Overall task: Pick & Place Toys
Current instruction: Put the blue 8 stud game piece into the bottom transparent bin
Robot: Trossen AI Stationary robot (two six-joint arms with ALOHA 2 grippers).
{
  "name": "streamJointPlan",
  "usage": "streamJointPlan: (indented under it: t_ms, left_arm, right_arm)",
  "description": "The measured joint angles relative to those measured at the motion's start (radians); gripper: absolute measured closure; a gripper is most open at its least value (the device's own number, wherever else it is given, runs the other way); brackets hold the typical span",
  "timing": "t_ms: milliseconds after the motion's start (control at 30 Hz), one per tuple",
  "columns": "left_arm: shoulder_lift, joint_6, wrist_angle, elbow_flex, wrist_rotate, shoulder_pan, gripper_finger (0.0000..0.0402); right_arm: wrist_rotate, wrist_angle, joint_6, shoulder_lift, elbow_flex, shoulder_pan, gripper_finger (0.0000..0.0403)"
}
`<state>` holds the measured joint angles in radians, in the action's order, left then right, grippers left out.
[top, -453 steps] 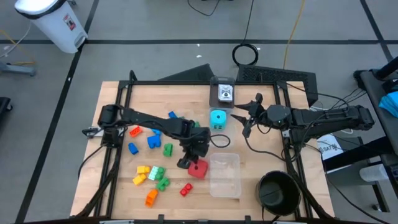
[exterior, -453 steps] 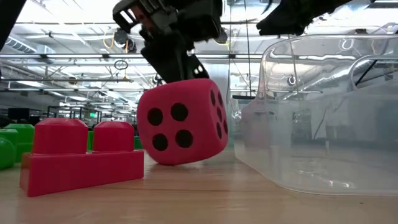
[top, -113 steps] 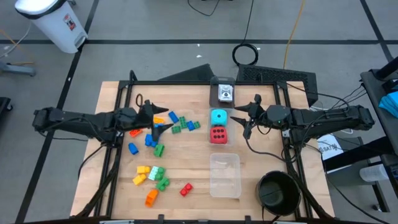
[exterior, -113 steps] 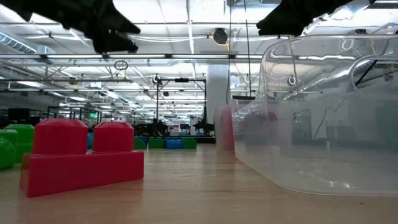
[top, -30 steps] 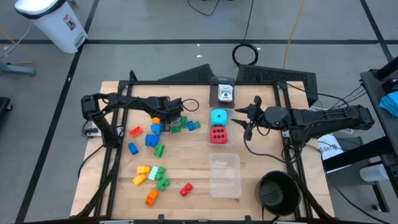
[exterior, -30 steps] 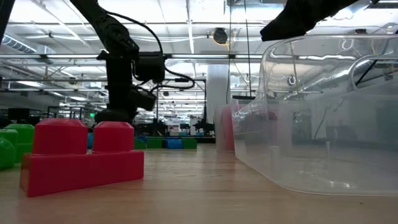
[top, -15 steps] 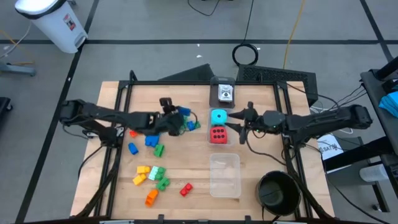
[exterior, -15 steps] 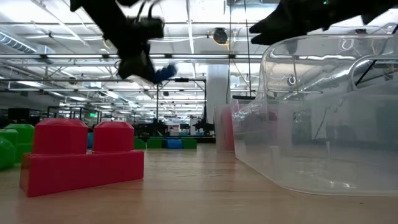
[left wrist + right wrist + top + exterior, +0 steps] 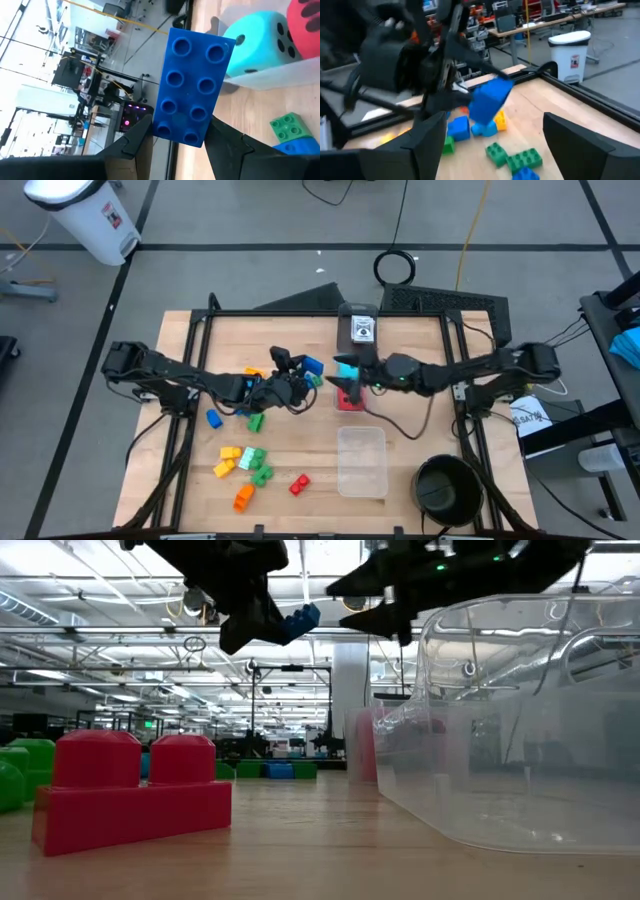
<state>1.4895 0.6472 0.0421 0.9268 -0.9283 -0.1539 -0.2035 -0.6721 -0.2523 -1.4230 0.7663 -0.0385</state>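
Note:
My left gripper [image 9: 303, 373] is shut on a blue eight-stud brick [image 9: 192, 85], held above the table just left of the small clear box [image 9: 352, 406]. In that box sit a cyan die [image 9: 255, 37] and a red die [image 9: 347, 400]. My right gripper [image 9: 340, 376] hangs open over that box, its fingers [image 9: 575, 145] pointing at the blue brick [image 9: 490, 100] and spread to either side without touching it. Loose green and blue bricks [image 9: 515, 159] lie on the table below. My left gripper pinches the blue brick between its two fingers [image 9: 135, 140] at one short end [image 9: 180, 134], one finger on each long side. The fingers run along the brick, reaching nearly level from the table's left. The brick is lifted clear and sticks out beyond the fingertips, tilted.
An empty clear box [image 9: 362, 462] and a black bowl [image 9: 447, 488] stand at the near right. A dark holder with a card [image 9: 358, 328] sits at the far edge. Yellow, green, orange and red bricks [image 9: 248, 462] lie at the near left, with a red brick [image 9: 135, 795] closest to the low camera.
My left gripper has risen from the brick pile with the blue brick, tipped from pointing down to nearly level, and gone right toward the dice box. My right gripper has come left and down toward the brick and has opened wider.

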Motion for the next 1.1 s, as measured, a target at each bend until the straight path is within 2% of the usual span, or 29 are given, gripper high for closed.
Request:
streamJointPlan:
  t_ms: [300, 500, 667, 900, 1033, 1100]
  left_arm:
    - [0.004, 0.021, 0.013, 0.0, 0.003, 0.001, 0.0252]
    - [0.004, 0.022, 0.007, 0.0, 0.003, 0.002, 0.0252]
    - [0.004, -0.004, 0.002, 0.0, 0.01, 0.002, 0.0251]
    - [0.003, -0.017, -0.012, -0.001, -0.013, 0.002, 0.0237]
    - [0.005, -0.091, -0.01, -0.002, -0.002, -0.002, 0.0234]
    - [0.005, -0.168, -0.016, -0.002, 0.001, -0.011, 0.0233]
  right_arm:
    - [0.079, 0.002, -0.089, -0.176, 0.153, -0.049, 0.0117]
    - [0.123, -0.001, -0.106, -0.232, 0.196, -0.055, 0.0136]
    - [0.125, -0.003, -0.128, -0.232, 0.198, -0.054, 0.0197]
    - [0.116, 0.013, -0.116, -0.221, 0.198, -0.057, 0.0337]
    - [0.134, 0.032, -0.07, -0.219, 0.198, -0.056, 0.0341]
    - [0.18, 0.051, -0.059, -0.202, 0.198, -0.056, 0.0341]
